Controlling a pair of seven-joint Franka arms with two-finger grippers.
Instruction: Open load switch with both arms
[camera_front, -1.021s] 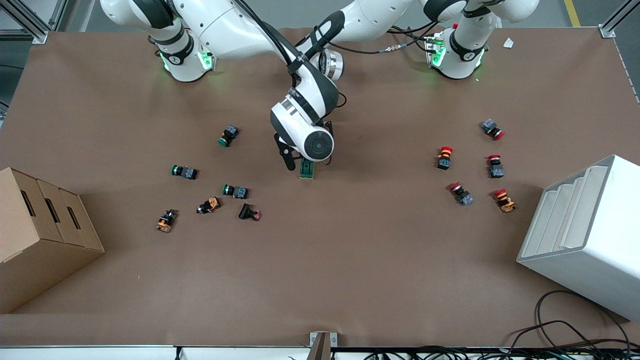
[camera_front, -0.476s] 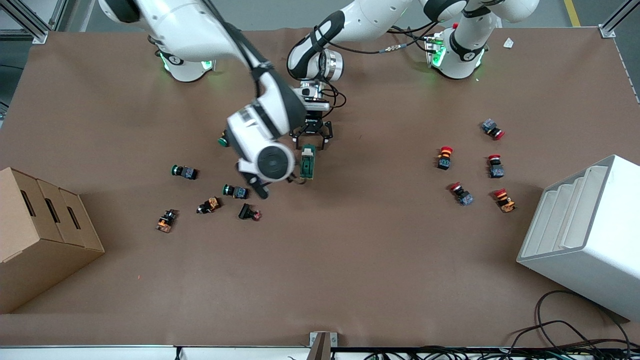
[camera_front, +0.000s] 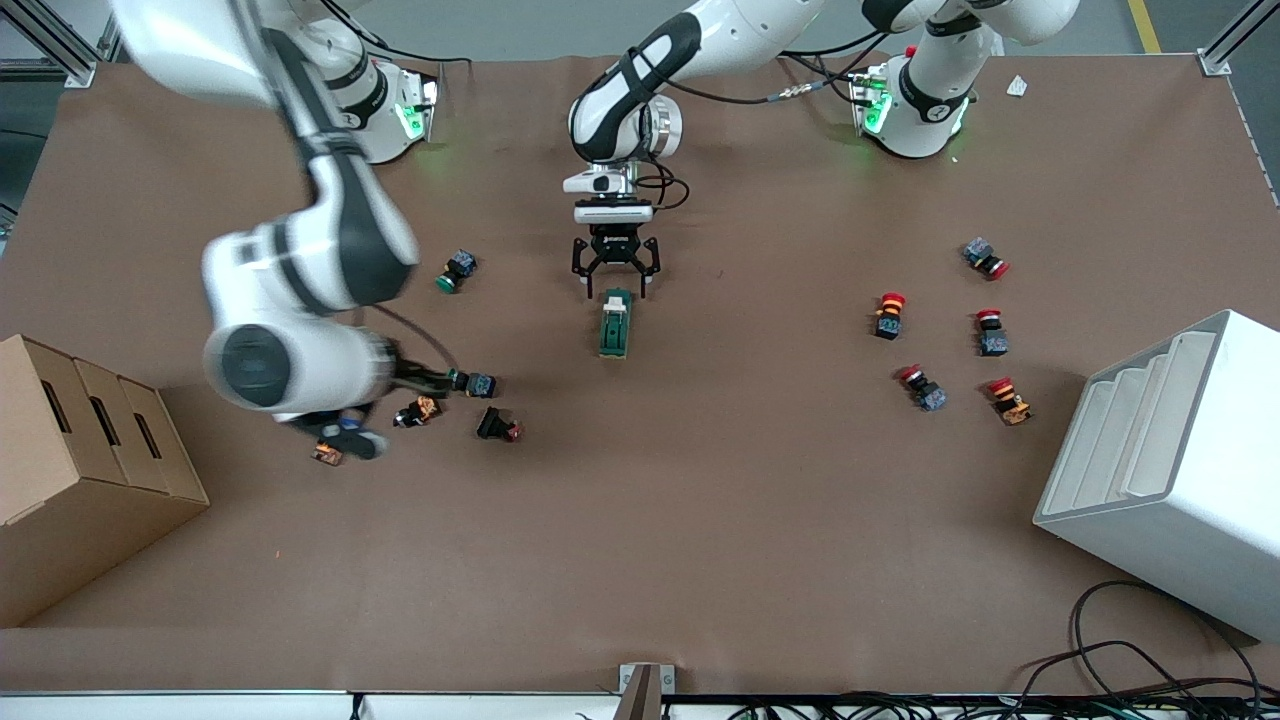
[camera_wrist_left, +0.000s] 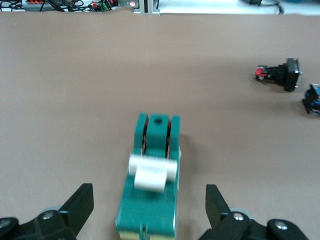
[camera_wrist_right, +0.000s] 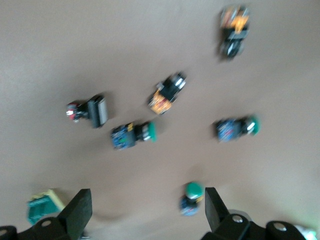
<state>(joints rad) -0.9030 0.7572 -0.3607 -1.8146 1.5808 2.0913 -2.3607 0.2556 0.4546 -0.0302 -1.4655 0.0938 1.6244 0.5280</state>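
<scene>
The load switch (camera_front: 615, 326), a dark green block with a white lever (camera_wrist_left: 152, 171), lies flat mid-table. My left gripper (camera_front: 614, 284) is open and hangs low over the switch's end toward the robots' bases. In the left wrist view its black fingers (camera_wrist_left: 82, 201) stand apart on either side of the switch (camera_wrist_left: 150, 207) without touching it. My right gripper (camera_front: 345, 435) is open with nothing in it. It is up in the air over the scattered push buttons toward the right arm's end. The right wrist view catches the switch (camera_wrist_right: 42, 207) at the frame's edge.
Green, orange and black push buttons (camera_front: 470, 384) lie around the right arm's hand. Red push buttons (camera_front: 938, 330) lie toward the left arm's end. A cardboard box (camera_front: 90, 470) and a white stepped rack (camera_front: 1170, 470) stand at the table's two ends. Cables (camera_front: 1130, 660) trail at the front edge.
My right arm has swung away from the load switch toward the cardboard box. My left gripper has drawn back a little toward the bases. The switch has stayed where it was.
</scene>
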